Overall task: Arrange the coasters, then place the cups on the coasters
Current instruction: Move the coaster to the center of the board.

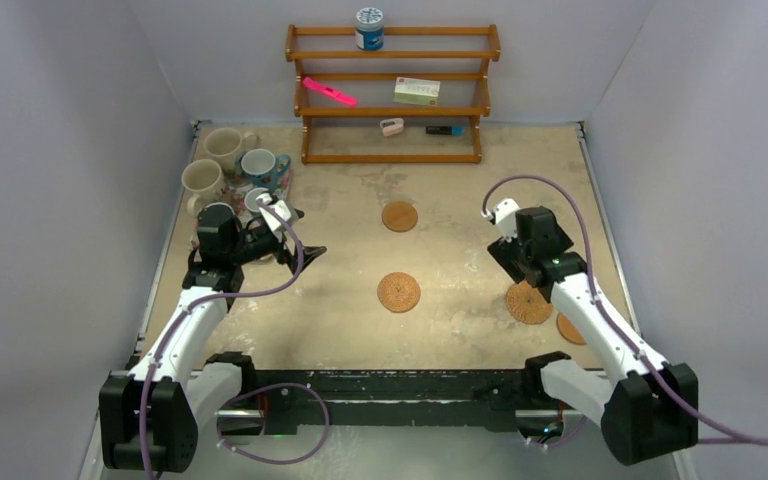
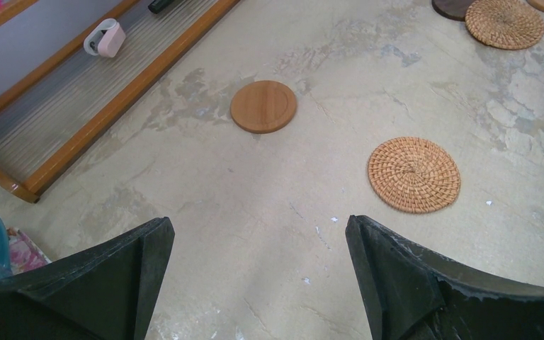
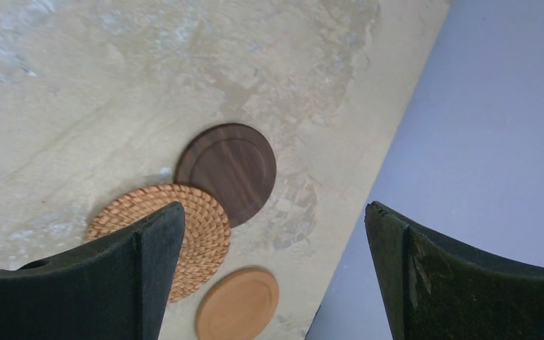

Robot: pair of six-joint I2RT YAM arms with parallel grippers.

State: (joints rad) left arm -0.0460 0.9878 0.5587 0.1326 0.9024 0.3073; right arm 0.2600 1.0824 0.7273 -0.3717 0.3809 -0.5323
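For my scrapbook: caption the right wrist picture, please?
Open right gripper over round dark brown coaster, woven tan coaster and smooth tan coaster.

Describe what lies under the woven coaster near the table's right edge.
The dark brown coaster has one edge tucked under the woven coaster; the rest shows. How far it reaches beneath is covered.

Both arms are white tubes with chunky black joints, same build on the left arm [image 1: 185,335] and right arm [image 1: 600,320]. The bases [image 1: 150,420] are black too. A purple cable [image 1: 290,250] loops along each one, and there's a little white block [image 1: 505,213] by each wrist. The left gripper [image 2: 258,227] and right gripper [image 3: 275,209] have matte black wedge-shaped fingers [image 3: 432,276] with scuffed, whitish edges.
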